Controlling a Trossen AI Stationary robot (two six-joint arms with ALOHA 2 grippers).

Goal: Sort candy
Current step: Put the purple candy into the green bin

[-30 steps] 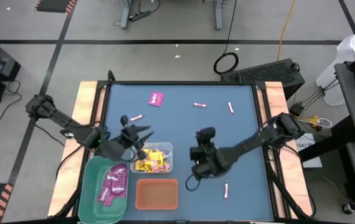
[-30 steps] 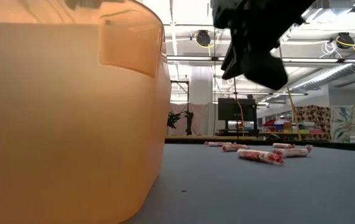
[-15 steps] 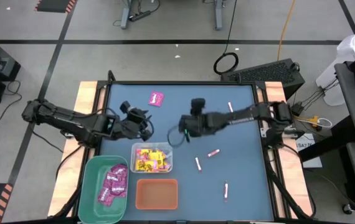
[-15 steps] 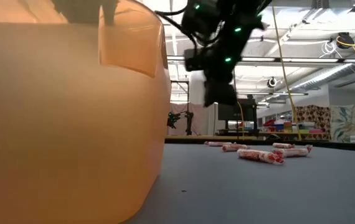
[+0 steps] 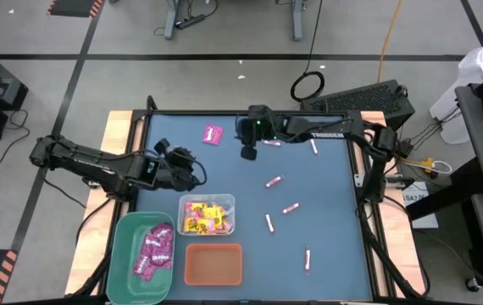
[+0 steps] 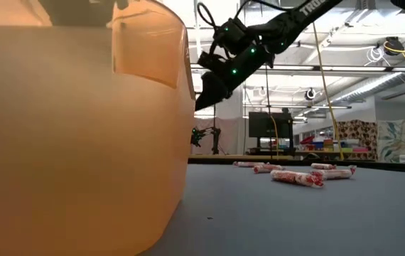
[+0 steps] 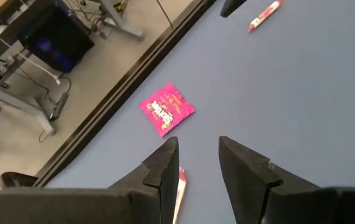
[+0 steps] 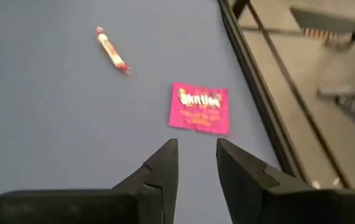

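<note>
The right claw point(image 5: 247, 152) hangs above the far part of the blue counter point(image 5: 326, 212), its arm reaching in from the right edge. Its fingers stand slightly apart with nothing between them. In the right wrist view they aim at the lone magenta packet point(image 8: 199, 107), which lies flat near the far edge. This suggests a line-up for a pick of that packet.

The left claw point(image 5: 192, 167) sits over the left half of the counter, fingers likewise a little apart and holding nothing. A pink-and-white stick point(image 7: 179, 190) lies on the counter well below its fingers point(image 7: 159, 168).

Sorted so far, by the look of it:
- green bin point(image 5: 124, 254): magenta packets
- clear bin point(image 5: 227, 201): mostly yellow packets
- orange bin point(image 5: 214, 264): appears empty

All three bins stand at the near left of the counter, within the left arm's reach. Loose sticks point(image 5: 273, 181) remain scattered over the middle and right.

The counter is a flat blue mat framed by pale wood side rails point(image 5: 116, 135). Around it is grey floor marked with dark tape lines, with desks, cables and equipment beyond
</note>
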